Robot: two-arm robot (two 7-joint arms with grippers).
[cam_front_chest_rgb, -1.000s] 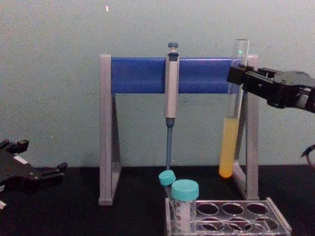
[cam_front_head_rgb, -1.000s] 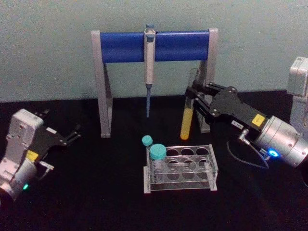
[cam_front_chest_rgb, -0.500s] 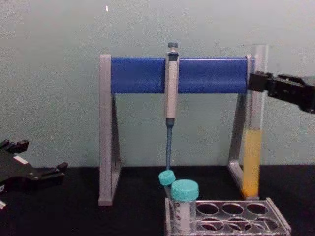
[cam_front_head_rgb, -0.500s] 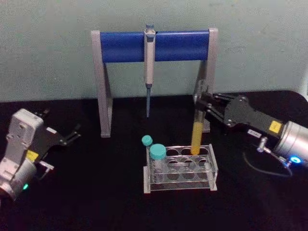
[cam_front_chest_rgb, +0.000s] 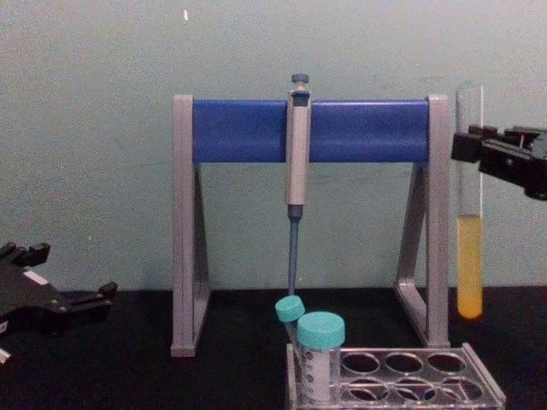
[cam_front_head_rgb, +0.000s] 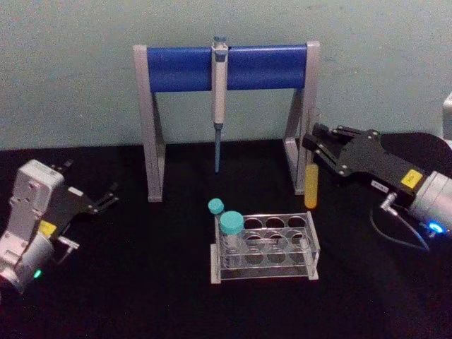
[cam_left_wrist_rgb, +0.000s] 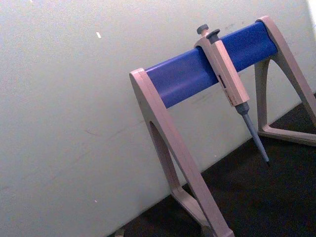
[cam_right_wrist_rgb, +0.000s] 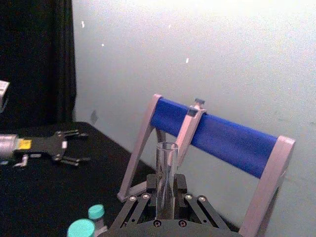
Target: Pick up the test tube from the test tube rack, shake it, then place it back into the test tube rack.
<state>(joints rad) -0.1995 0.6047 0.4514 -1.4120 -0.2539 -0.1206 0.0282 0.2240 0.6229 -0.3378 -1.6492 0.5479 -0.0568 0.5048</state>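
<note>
Right gripper point(cam_front_head_rgb: 316, 143): reaches in from the right side of the table, level with the right leg of the pipette stand point(cam_front_head_rgb: 183, 68).
Right jaws: clamped on the test tube point(cam_front_head_rgb: 311, 187), 1 finger on each side of the glass.
Grip point: on the clear upper part of the tube, above the liquid. In the right wrist view the open mouth stands up between the 2 fingers.
Test tube: upright and off the table, with yellow-orange liquid in its lower part.
Tube and rack: the round bottom hangs close by the back right corner of the test tube rack point(cam_front_head_rgb: 263, 275), in none of the holes. In the chest view the bottom is higher than the top plate, with a gap between them. Whether it hangs over the last hole or just behind the rack, I cannot tell.
Rack contents: a wide teal-capped tube point(cam_front_head_rgb: 231, 226) and a thin teal-capped tube point(cam_front_head_rgb: 215, 206), both at the left end.
Stand: behind the rack, with a pipette point(cam_front_head_rgb: 219, 85) hanging from its blue bar.
Left gripper point(cam_front_head_rgb: 90, 180): low at the left side of the black table point(cam_front_head_rgb: 141, 282), well apart from the rack.
Left jaws: spread apart, holding nothing.
</note>
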